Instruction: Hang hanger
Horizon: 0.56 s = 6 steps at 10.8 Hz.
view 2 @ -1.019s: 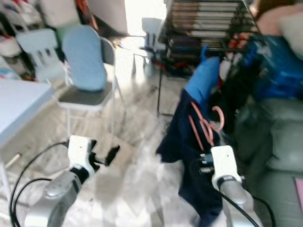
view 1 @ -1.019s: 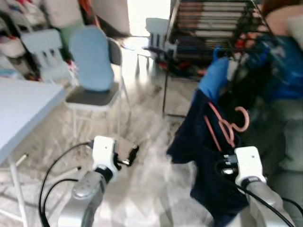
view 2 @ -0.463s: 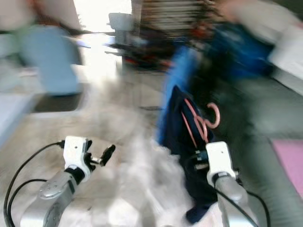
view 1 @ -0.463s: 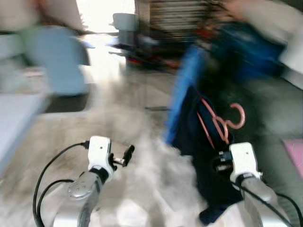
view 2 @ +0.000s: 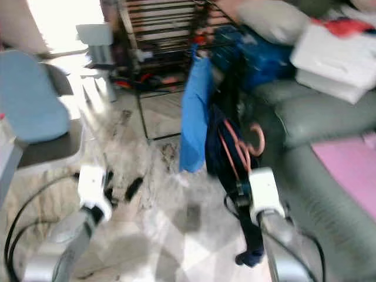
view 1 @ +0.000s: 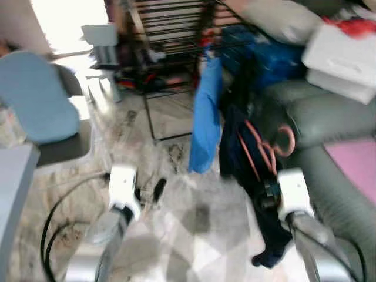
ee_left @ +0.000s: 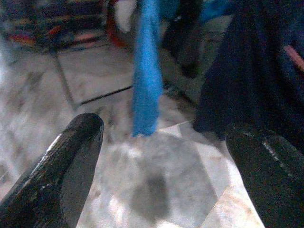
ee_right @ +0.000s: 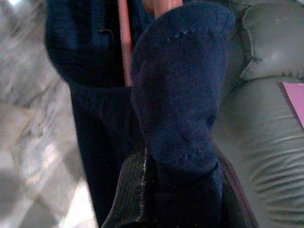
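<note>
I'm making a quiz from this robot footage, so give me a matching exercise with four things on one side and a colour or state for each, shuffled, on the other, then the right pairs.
Things:
1. hanger
2. cloth
3. left gripper
4. sofa

Colour or state:
A. grey-green, with a pink mat on its seat
B. open, holding nothing, above the floor
C. pink, carrying a dark navy garment, held up by the right gripper
D. bright blue, hanging off the rack

Pairs: 1-C, 2-D, 3-B, 4-A
</note>
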{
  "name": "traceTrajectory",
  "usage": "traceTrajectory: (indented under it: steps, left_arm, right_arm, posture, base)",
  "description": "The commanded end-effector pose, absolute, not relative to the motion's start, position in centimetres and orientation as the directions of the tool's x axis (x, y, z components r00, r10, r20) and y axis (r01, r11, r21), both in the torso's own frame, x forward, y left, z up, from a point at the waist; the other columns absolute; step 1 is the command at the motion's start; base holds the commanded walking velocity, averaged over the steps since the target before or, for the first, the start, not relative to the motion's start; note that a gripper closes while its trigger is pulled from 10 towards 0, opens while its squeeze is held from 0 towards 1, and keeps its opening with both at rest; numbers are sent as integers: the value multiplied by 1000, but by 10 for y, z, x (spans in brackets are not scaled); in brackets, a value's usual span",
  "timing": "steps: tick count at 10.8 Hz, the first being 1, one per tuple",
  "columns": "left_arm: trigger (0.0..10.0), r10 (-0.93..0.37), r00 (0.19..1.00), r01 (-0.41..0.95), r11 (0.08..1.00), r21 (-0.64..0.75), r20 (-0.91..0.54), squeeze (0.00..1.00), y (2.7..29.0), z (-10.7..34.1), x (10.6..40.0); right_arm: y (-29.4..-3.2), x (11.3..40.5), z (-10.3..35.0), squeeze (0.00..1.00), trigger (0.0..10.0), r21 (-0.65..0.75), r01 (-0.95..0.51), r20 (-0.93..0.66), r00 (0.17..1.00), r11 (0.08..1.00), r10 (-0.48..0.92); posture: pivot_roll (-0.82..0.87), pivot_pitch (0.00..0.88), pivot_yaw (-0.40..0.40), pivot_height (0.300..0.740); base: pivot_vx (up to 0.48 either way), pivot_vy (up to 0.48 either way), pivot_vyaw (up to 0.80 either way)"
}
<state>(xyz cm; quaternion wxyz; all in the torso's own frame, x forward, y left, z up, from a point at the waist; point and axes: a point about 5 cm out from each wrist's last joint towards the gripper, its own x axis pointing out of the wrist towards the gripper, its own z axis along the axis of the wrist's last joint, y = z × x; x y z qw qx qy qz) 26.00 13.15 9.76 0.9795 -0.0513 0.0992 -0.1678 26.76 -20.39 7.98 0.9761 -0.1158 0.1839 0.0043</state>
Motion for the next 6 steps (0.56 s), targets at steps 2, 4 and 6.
traceTrajectory:
  steps: [2, 4, 6]
  left_arm:
    - [10000, -316, 938, 298, 945, -136, -145, 0, 135, 108, 266]
    - [10000, -302, 938, 281, 950, -138, -169, 0, 140, 104, 263]
    - [10000, -325, 922, 299, 943, -147, -211, 0, 134, 93, 253]
  right_arm:
    - [-198, 280, 89, 0, 10000, -228, -51, -314, 949, 972, -24]
    - [-184, 278, 83, 0, 10000, -212, -101, -333, 942, 972, 25]
    - [-185, 271, 75, 0, 10000, -191, -89, -354, 935, 977, 16]
  posture:
    - [-175, 31, 73, 740]
    - [-180, 18, 69, 740]
    - [-189, 0, 60, 740]
  base:
    - [0, 0, -300]
    - [0, 0, 0]
    - [-298, 0, 0]
